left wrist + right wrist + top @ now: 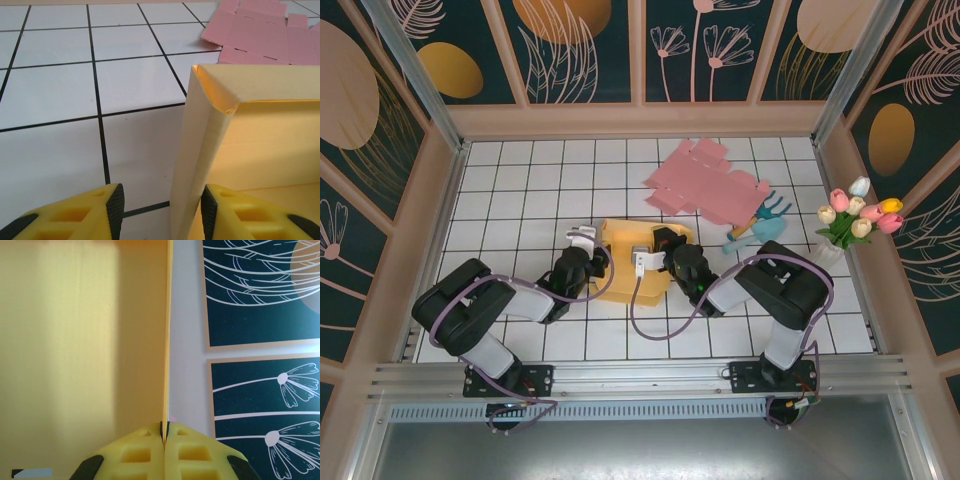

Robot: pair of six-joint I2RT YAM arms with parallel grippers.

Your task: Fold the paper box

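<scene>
Top external view. The paper box (pixel 620 278), yellow and partly folded, sat near the middle of the table (pixel 520 190), somewhat closer to the near edge than the far one. Its longer side ran roughly parallel to the near edge and its open side faced up. The left gripper (pixel 585 240) was at the box's left wall and the right gripper (pixel 648 258) at its right part. Jaw states were too small to tell from above. A flat pink sheet (pixel 705 180) lay toward the far right corner, apart from the box. A blue toy rake (pixel 760 222) and a vase of tulips (pixel 850 225) were near the right edge. The left half and the far left corner of the table were bare tile, leaving open room.

Left wrist view. The left gripper (pixel 162 212) had its jaws spread astride an upright corner wall of the box (pixel 195 160). The outer finger (pixel 107 210) stood apart from the wall. The inner one was just beside or touching it; which could not be told. The pink sheet (pixel 260 35) lay beyond the wall.

Right wrist view. The right gripper (pixel 164 440) had its jaws pressed together, pinching the thin edge of a box panel (pixel 75 340), seen edge-on and running straight away from the fingers. A printed backdrop (pixel 260 290) stood beyond it.
</scene>
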